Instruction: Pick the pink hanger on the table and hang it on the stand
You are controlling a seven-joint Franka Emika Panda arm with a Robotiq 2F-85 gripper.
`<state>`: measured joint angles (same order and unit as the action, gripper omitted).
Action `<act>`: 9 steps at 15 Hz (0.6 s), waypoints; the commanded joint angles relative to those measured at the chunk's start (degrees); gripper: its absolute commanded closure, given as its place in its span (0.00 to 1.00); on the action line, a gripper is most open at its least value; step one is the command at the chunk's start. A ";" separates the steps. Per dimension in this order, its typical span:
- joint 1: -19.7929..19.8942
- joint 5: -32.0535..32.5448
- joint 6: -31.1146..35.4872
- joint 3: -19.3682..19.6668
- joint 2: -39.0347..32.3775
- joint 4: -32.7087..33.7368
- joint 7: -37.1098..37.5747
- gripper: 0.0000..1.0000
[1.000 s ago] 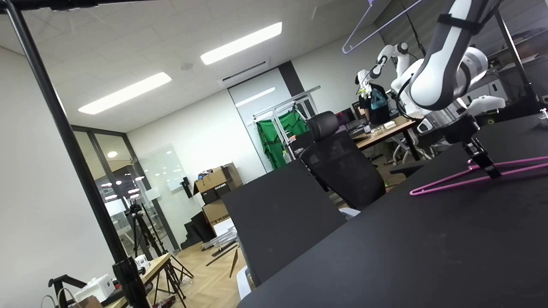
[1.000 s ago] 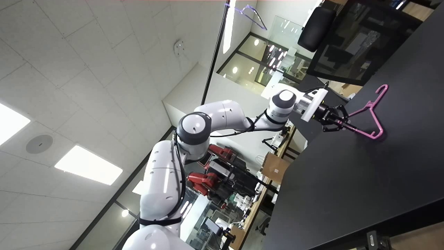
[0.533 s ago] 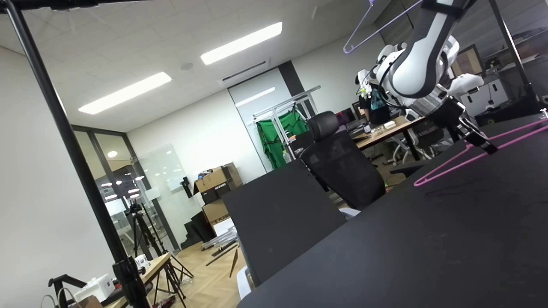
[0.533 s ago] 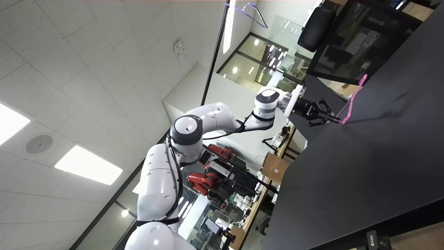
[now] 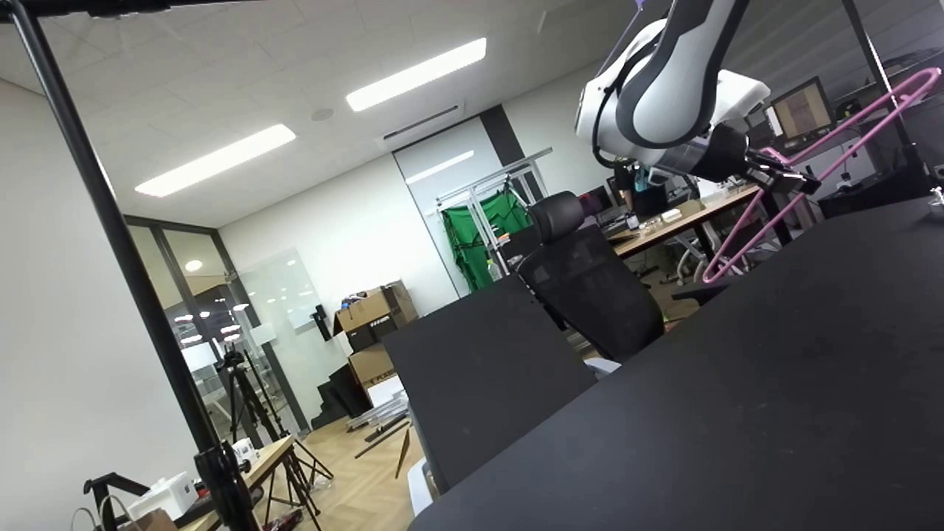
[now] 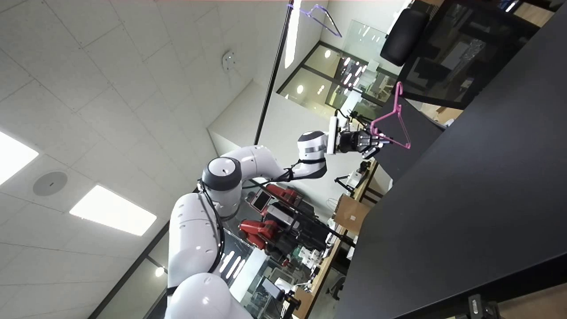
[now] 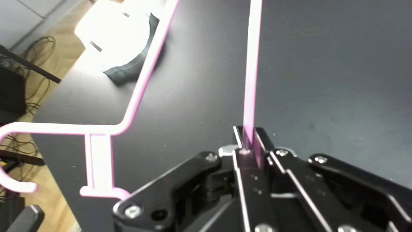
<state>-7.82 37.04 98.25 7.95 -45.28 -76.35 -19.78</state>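
The pink hanger [image 6: 396,107] is in the air, off the black table [image 5: 664,413]. My gripper [image 6: 386,141] is shut on the hanger's long straight bar. In the wrist view, the bar runs up from between the fingertips [image 7: 248,137]. The hanger's neck [image 7: 102,161] and hook lie to the left there, and its far end is out of view. In an exterior view the hanger [image 5: 759,236] slants past the fingertips [image 5: 810,183]. A black pole [image 6: 272,79], seemingly part of the stand, has a purple hanger [image 6: 335,30] at its top.
Black uprights stand at left [image 5: 110,221] and right [image 5: 881,81], and a black bar [image 5: 96,7] crosses the top. A black office chair [image 5: 590,280] stands behind the table. The white robot base [image 7: 119,35] sits on the table in the wrist view.
The pink hanger lay on the table one second ago; my gripper has lifted it clear. Gripper and hanger have moved up and left in both exterior views, and the hanger has tilted up.
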 commanded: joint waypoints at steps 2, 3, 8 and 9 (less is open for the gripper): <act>-3.74 13.00 -6.41 0.32 3.29 -3.42 5.76 0.98; -4.24 16.18 -7.88 0.09 3.43 -3.38 6.32 0.98; -5.90 32.48 -11.09 -1.27 4.45 -3.78 10.22 0.98; -5.99 35.44 -10.89 -1.71 4.71 -3.87 11.66 0.98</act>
<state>-13.25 65.49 87.91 7.29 -43.06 -77.73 -13.14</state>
